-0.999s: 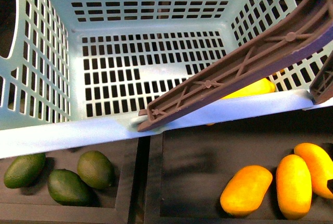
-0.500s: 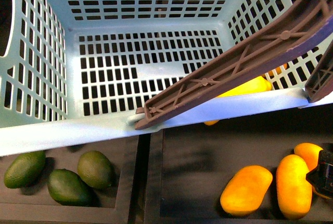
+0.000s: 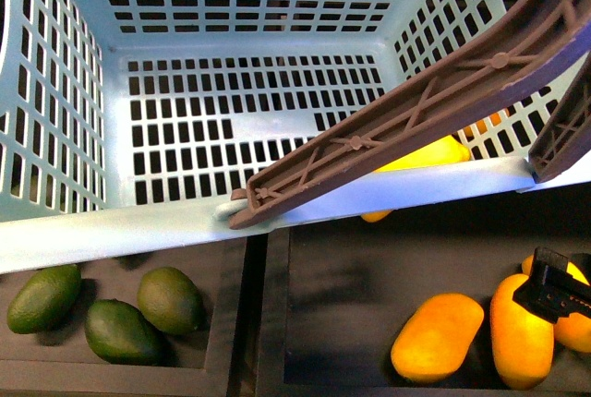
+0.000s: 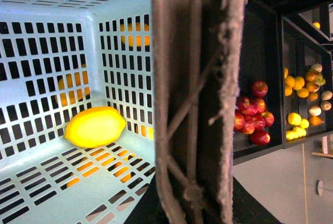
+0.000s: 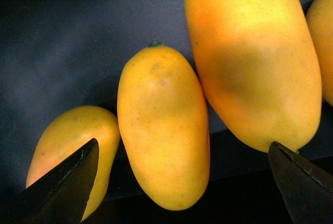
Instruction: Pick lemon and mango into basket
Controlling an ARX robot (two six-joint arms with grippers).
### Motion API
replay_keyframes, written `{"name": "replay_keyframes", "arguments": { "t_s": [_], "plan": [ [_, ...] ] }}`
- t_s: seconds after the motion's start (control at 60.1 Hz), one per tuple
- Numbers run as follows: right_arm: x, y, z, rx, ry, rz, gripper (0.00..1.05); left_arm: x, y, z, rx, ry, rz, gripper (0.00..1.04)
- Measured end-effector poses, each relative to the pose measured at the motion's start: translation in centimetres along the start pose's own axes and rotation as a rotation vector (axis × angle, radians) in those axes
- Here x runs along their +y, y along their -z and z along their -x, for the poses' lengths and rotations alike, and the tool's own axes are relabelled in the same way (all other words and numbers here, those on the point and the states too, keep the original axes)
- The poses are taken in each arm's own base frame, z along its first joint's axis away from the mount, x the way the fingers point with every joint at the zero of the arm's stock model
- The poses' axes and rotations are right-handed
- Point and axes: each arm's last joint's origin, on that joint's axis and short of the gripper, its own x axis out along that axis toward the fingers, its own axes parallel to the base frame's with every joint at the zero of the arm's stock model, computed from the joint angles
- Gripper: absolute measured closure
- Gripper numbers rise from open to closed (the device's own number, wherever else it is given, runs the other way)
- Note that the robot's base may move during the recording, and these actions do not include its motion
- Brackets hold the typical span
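Right gripper is spread wide and holds nothing. Both dark fingertips show, with a mango centred between them, just beyond the tips and untouched. Its long axis runs crosswise to the line between the fingers, so they face its long flanks. Neighbour mangoes crowd it on each side, touching or nearly so. Each fingertip sits in front of a neighbour, not over a gap. All lie on the dark tray.

Lemon is in the basket, on the floor by a side wall, well apart from this hand. So we judge the mango is the step in hand. Left gripper: its dark fingertips show at the bottom of its wrist camera, one on each side of the brown basket handle, closed on it.

Handling, our guess: the mango is smooth, rounded, probably slick, firm-skinned and of moderate weight. It will likely roll or squirt out if pinched near a tapered end. We take it across the short width at the fattest middle part, fingers on the two long flanks. The hand needs narrowing first so the tips drop into the gaps beside it. Closing from here would likely catch a neighbour too. Moderate squeeze only, as the skin may bruise.
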Motion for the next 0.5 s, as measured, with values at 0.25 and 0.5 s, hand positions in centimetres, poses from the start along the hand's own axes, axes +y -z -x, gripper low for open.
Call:
{"name": "replay_keyframes", "arguments": {
  "t_s": [0.25, 0.5],
  "plan": [
    [1.3, -1.0, -1.4, 0.006, -0.032, -0.023, 0.09, 0.0, 0.0, 0.0, 0.001, 0.001, 0.0, 0.99],
    [2.1, -1.4, -2.6, 0.023, -0.042, -0.027, 0.09, 0.0, 0.0, 0.0, 0.0, 0.0, 0.0, 0.99]
  ]
}}
